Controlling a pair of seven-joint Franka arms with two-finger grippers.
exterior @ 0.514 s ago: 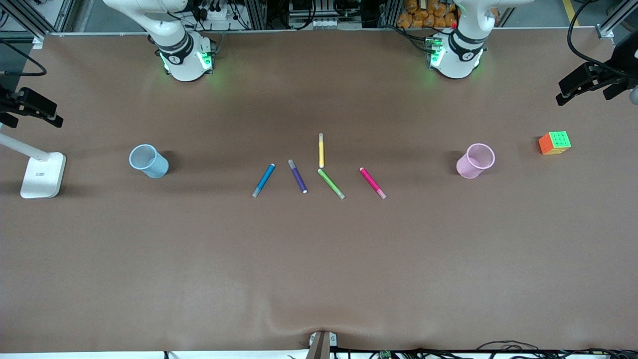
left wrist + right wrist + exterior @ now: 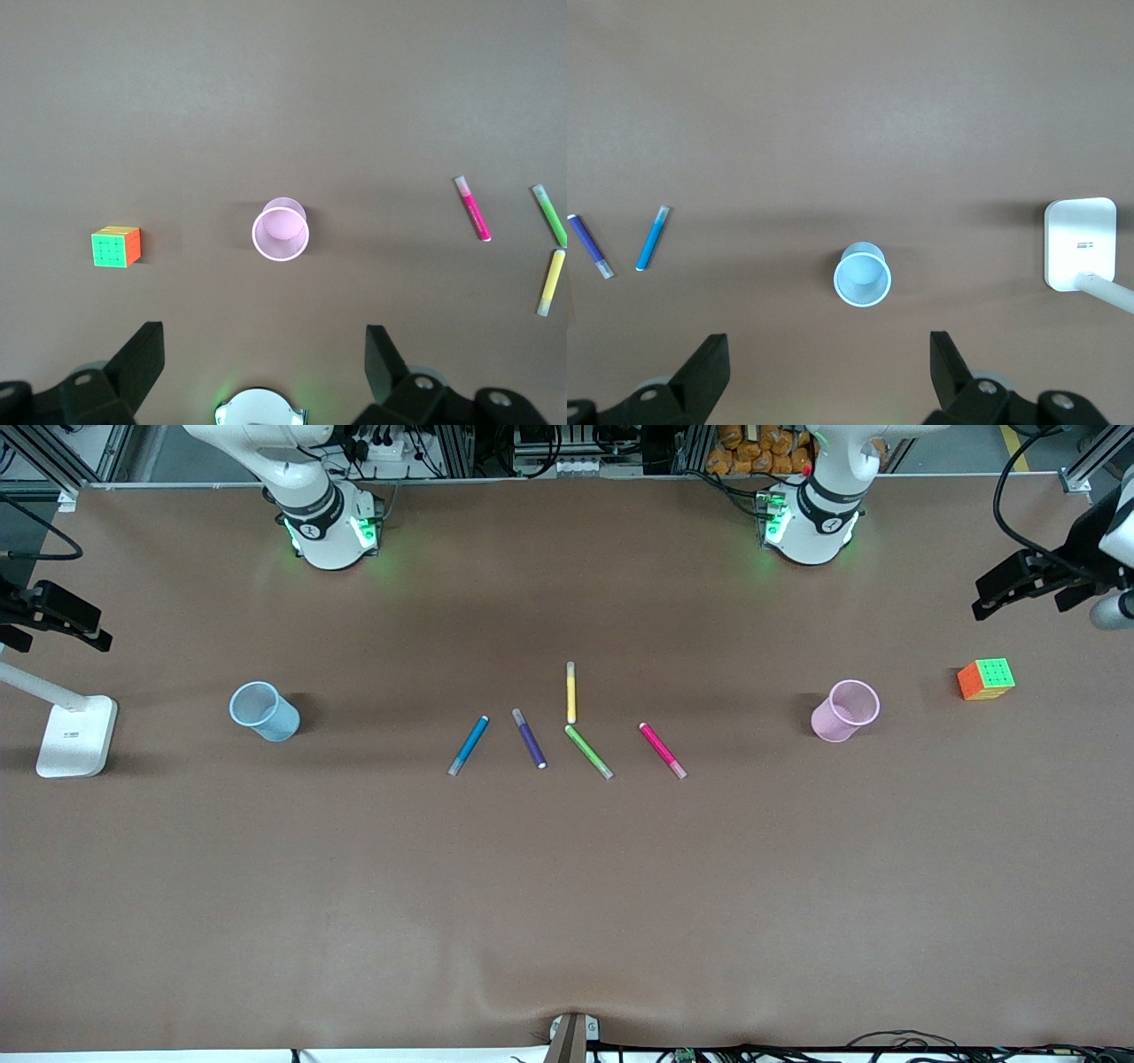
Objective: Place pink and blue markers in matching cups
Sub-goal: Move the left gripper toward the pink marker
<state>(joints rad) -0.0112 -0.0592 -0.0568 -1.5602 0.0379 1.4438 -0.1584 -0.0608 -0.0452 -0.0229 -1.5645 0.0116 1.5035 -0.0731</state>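
Observation:
The pink marker [image 2: 663, 750] [image 2: 472, 208] and the blue marker [image 2: 469, 745] [image 2: 653, 237] lie flat in a loose row of markers at mid-table. A light blue cup [image 2: 275, 726] [image 2: 836, 280] stands upright toward the right arm's end, a light pink cup [image 2: 828, 728] [image 2: 255, 235] toward the left arm's end. Both cups are empty. My left gripper [image 2: 1028, 592] [image 2: 264, 341] hangs open, high over the table's edge beside the pink cup. My right gripper [image 2: 62, 615] [image 2: 828, 347] hangs open, high at the other edge beside the blue cup. Neither holds anything.
A purple marker [image 2: 529, 738], a green marker [image 2: 588, 751] and a yellow marker [image 2: 571, 692] lie between the blue and pink ones. A colour cube [image 2: 985, 679] sits past the pink cup. A white lamp base [image 2: 77, 735] stands past the blue cup.
The left gripper has shifted slightly toward the table's middle, and more of its white wrist shows. The right arm and all objects are unchanged.

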